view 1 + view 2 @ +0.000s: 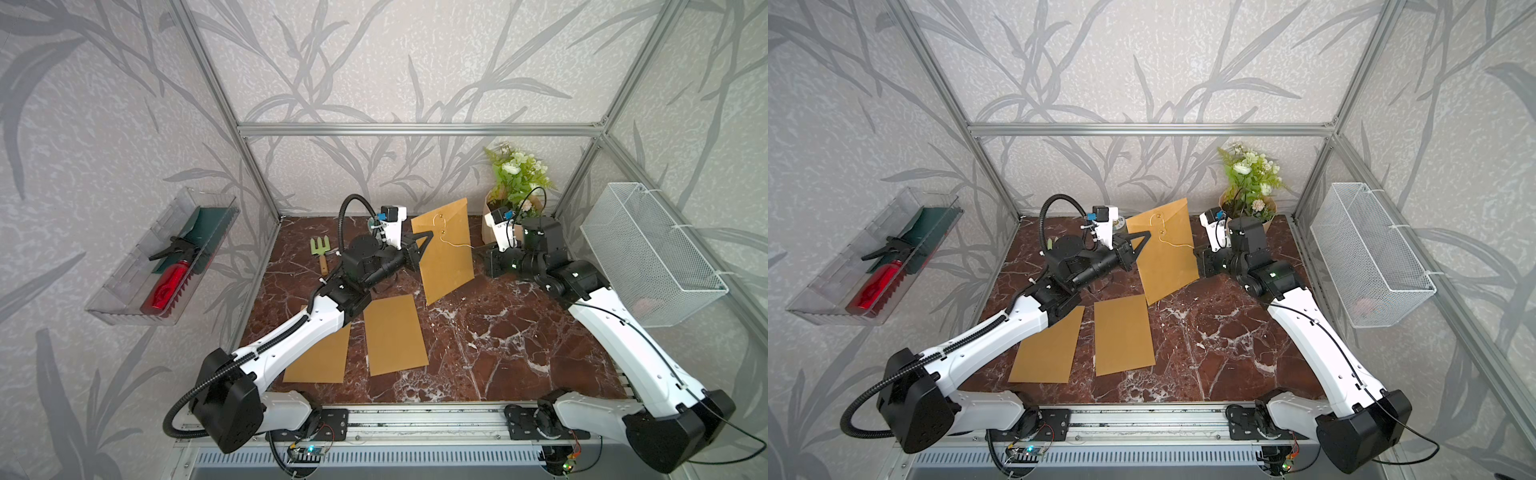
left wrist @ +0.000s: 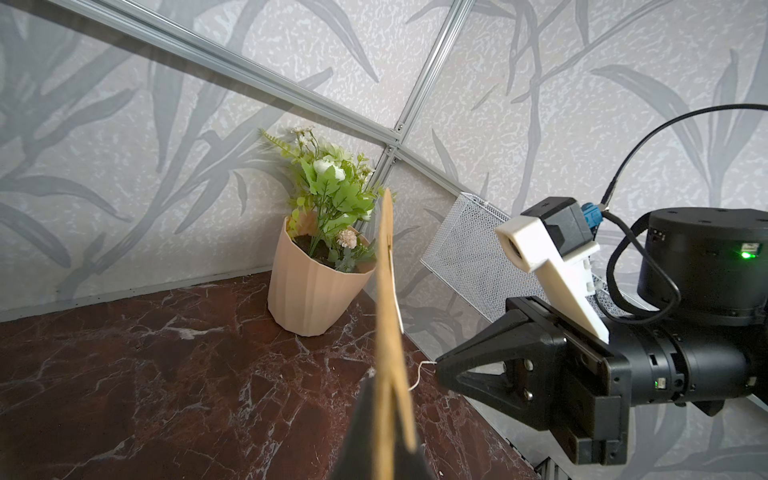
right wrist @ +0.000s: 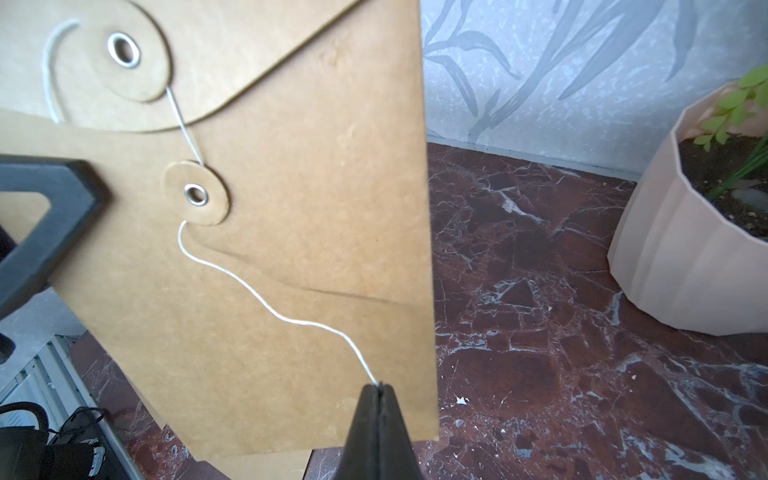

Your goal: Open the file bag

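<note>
Beyond two flat envelopes [image 1: 395,334], left hand [image 1: 429,236] pinches one file bag [image 1: 446,262], right hand [image 3: 378,390] pinches its string [image 3: 266,303].

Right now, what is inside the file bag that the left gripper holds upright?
Nothing inside shows. The file bag has its flap shut, and the string runs from the lower button to the right gripper. The brown paper hides any contents.

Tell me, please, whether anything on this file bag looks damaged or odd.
The file bag, held up by the left gripper, has a diagonal crease across its face below the lower button. The right gripper pinches the string. Nothing else stands out.
</note>
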### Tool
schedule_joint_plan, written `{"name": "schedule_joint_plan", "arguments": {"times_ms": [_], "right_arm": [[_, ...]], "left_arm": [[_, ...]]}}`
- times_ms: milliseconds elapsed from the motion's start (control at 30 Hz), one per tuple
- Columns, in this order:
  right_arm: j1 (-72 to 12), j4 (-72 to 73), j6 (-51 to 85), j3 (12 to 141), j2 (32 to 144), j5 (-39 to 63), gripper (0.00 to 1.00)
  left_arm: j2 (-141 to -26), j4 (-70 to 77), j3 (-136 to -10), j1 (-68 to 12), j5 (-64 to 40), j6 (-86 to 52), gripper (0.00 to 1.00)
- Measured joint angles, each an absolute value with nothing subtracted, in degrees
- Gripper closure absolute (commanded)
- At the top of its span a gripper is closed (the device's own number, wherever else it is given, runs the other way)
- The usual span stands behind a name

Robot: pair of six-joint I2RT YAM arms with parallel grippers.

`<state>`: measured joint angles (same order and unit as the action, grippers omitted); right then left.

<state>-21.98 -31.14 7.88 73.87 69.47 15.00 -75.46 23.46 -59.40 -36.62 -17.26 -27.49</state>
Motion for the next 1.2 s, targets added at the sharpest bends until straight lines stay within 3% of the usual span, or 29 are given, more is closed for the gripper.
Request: {"name": "schedule_joint_plan", "arguments": {"times_ms": [1200], "right_arm": [[-15.81, -36.73, 5.04, 82.85, 71.11, 15.51, 1.0]], "left_arm": [[-73.95, 22.52, -55.61, -36.62, -21.45, -27.07, 1.0]]}}
